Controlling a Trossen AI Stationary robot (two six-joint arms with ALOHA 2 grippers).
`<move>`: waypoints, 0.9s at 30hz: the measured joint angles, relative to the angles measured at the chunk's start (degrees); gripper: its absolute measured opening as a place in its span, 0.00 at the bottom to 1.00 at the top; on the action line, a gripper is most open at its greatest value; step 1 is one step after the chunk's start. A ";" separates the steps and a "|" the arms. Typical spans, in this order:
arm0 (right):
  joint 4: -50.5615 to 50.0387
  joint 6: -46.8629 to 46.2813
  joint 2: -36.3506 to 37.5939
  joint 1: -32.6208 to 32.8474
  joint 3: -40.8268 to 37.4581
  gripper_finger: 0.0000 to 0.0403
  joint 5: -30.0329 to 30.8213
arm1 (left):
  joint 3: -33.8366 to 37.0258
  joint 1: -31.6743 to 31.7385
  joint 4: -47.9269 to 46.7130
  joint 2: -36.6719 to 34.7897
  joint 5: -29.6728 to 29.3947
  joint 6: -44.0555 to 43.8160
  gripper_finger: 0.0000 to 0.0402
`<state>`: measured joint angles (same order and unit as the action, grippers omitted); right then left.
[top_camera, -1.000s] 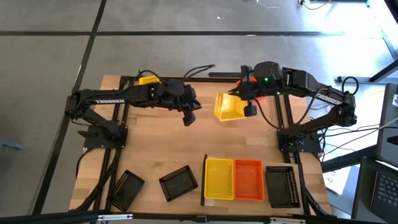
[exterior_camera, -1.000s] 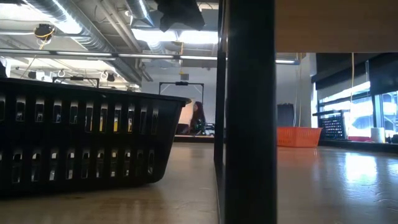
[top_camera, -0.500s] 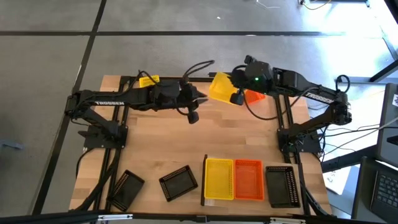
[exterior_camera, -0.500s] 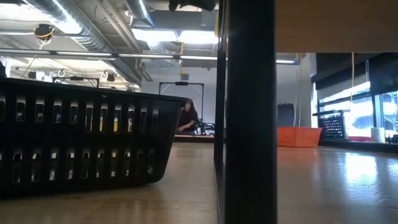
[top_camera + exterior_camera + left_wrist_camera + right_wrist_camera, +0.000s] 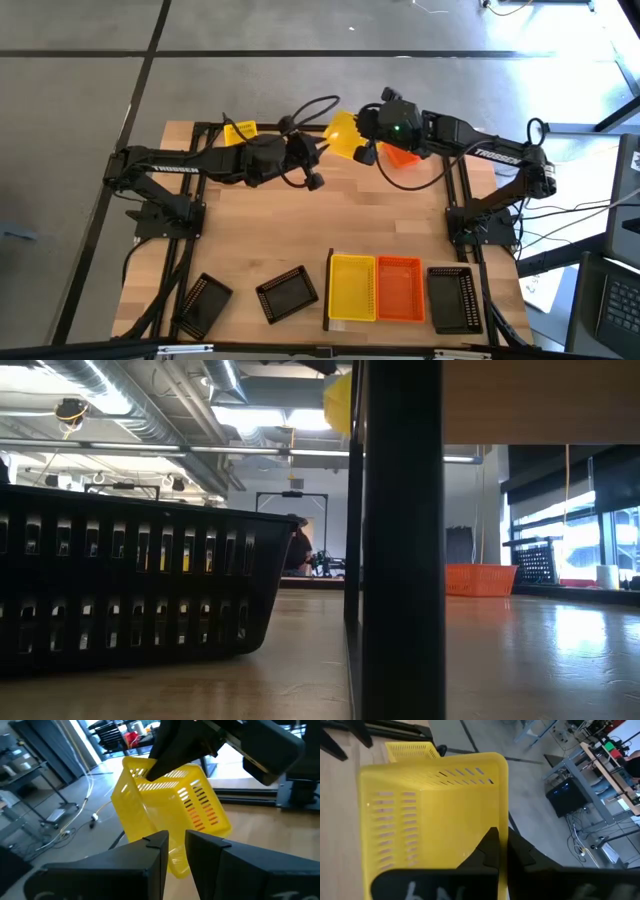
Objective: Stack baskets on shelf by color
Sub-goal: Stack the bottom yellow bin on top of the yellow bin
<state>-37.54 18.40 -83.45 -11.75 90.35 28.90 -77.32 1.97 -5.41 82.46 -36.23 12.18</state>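
Yellow basket (image 5: pixel 342 136) is hanging tilted above the table's far edge, the right gripper (image 5: pixel 366 152) pinching its wall with fingers nearly closed. Left gripper (image 5: pixel 312 176) is waiting just beside it, fingers narrowly parted, holding nothing. Since a second ago, the basket is sitting farther back and leftward.

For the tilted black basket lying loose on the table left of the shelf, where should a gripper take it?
The black basket lies open side up, skewed to the table edges, with bare wood around it. Best bet is a pinch over one long rim wall from straight above, one finger inside and one outside, wrist turned to match its skew. Its thin upright walls suit that; it looks too wide to span whole.
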 joint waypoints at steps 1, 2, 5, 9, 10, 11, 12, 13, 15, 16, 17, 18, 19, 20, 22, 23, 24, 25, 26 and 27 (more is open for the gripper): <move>0.40 0.01 -0.19 0.00 0.00 0.00 0.00 | 0.00 -0.01 0.00 0.00 -0.63 0.03 0.14; 0.88 0.02 -0.39 -0.02 0.00 0.00 0.01 | 0.00 -0.03 0.02 0.00 -1.18 0.01 0.14; 1.20 0.10 -0.81 -0.02 0.00 0.00 0.01 | 0.00 -0.03 0.04 0.00 -3.31 0.02 0.14; 1.31 0.12 -0.99 0.00 -0.02 0.00 -0.02 | 0.00 -0.03 0.04 0.00 -6.08 0.03 0.14; 1.41 0.11 -0.97 0.00 -0.02 0.00 -0.01 | 0.00 -0.01 0.07 0.00 -6.28 0.03 0.14; 1.50 0.07 -0.97 -0.01 -0.02 0.00 0.01 | 0.00 -0.01 0.06 0.00 -6.30 0.03 0.14; 1.59 0.05 -0.97 -0.02 -0.02 0.00 0.00 | 0.00 0.04 0.05 0.02 -6.30 0.03 0.14; 1.78 0.06 -0.99 -0.02 -0.02 0.00 0.01 | 0.00 0.18 0.07 0.02 -6.28 0.03 0.14; 2.15 0.04 -0.97 -0.02 -0.02 0.00 0.01 | 0.00 0.34 0.07 0.02 -6.27 0.03 0.14; 2.26 -0.01 -0.97 -0.02 -0.02 0.00 0.00 | 0.00 0.35 0.07 0.02 -6.26 0.03 0.14; 2.24 -0.06 -0.97 -0.02 -0.02 0.00 -0.01 | 0.00 0.39 0.07 0.02 -6.27 0.03 0.14; 2.24 -0.07 -0.97 -0.01 -0.02 0.00 -0.01 | 0.00 0.41 0.07 0.02 -6.27 0.03 0.14; 2.25 -0.09 -0.97 0.00 -0.02 0.00 0.01 | 0.00 0.57 0.09 0.02 -6.25 0.03 0.14; 2.25 -0.12 -0.97 0.00 -0.02 0.00 0.00 | 0.00 0.66 0.09 0.02 -6.17 0.03 0.14; 2.25 -0.12 -0.97 -0.02 -0.02 0.00 -0.02 | 0.00 0.77 0.11 0.04 -6.12 0.03 0.14; 2.23 -0.12 -0.97 -0.02 -0.02 0.00 -0.01 | 0.00 0.82 0.11 0.02 -6.12 0.01 0.14; 2.25 -0.12 -0.97 -0.02 -0.02 0.00 0.01 | 0.00 0.83 0.12 0.04 -6.12 0.01 0.14; 2.25 -0.14 -0.97 -0.02 -0.02 0.00 -0.01 | 0.00 0.93 0.12 0.04 -6.12 0.02 0.14; 2.24 -0.14 -0.97 -0.01 -0.02 0.00 0.00 | 0.00 0.93 0.13 0.04 -6.12 0.00 0.14; 2.23 -0.14 -0.97 0.00 -0.02 0.00 -0.02 | 0.00 0.93 0.13 0.04 -6.09 -0.02 0.14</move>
<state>-35.31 18.26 -84.42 -11.75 90.32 28.88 -77.32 2.90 -5.28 82.50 -42.32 12.16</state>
